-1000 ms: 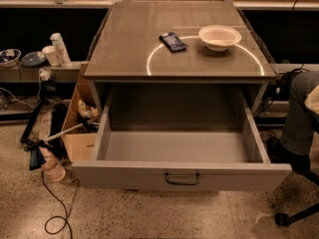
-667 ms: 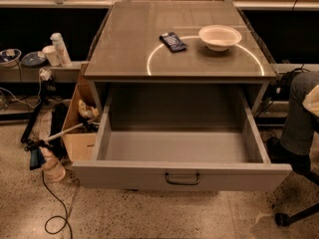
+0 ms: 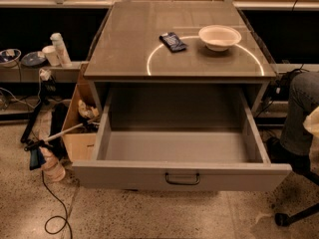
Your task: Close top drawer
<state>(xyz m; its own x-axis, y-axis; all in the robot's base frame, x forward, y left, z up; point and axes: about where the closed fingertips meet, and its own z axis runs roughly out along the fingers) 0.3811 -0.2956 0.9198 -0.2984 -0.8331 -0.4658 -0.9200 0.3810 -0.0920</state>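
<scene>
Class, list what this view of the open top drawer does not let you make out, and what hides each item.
The gripper: can't be made out in the camera view, so its place is unknown.
The top drawer: floor strip just behind its front panel, hidden by that panel.
The dark packet on the cabinet top: label too small to read.
The person at right: cut off by the frame edge.

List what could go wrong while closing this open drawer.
1. The gripper's place can't be made out, so its line to the top drawer cannot be checked. A push well off the centre handle might skew the drawer.
2. A hard shove could jolt the bowl and dark packet on the tabletop.
3. A person's leg is close to the drawer's right front corner, and the arm might brush it.
</scene>
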